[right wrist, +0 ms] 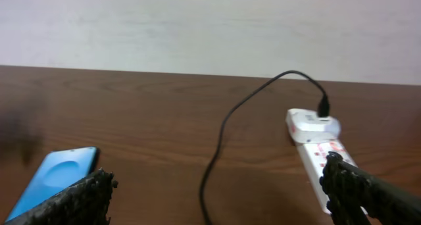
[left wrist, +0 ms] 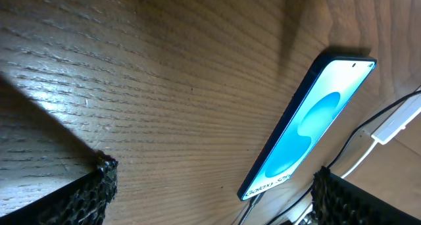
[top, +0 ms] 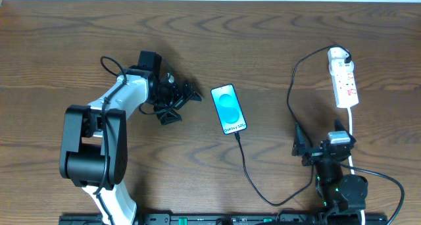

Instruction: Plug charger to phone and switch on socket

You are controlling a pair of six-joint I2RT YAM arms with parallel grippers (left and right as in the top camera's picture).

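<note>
Phone with charger apparently seated in its near end; socket well to its right, where the empty, wide-open right gripper should switch it on with one squarely pressed fingertip, sparing the plug; left gripper open beside phone.

We take this for a robotics lab bench: a wood-grain table backs onto a plain pale wall, and two robot arms stand at its near edge, the left arm at eight o'clock, the right arm at five o'clock, by a black rail at six.
</note>
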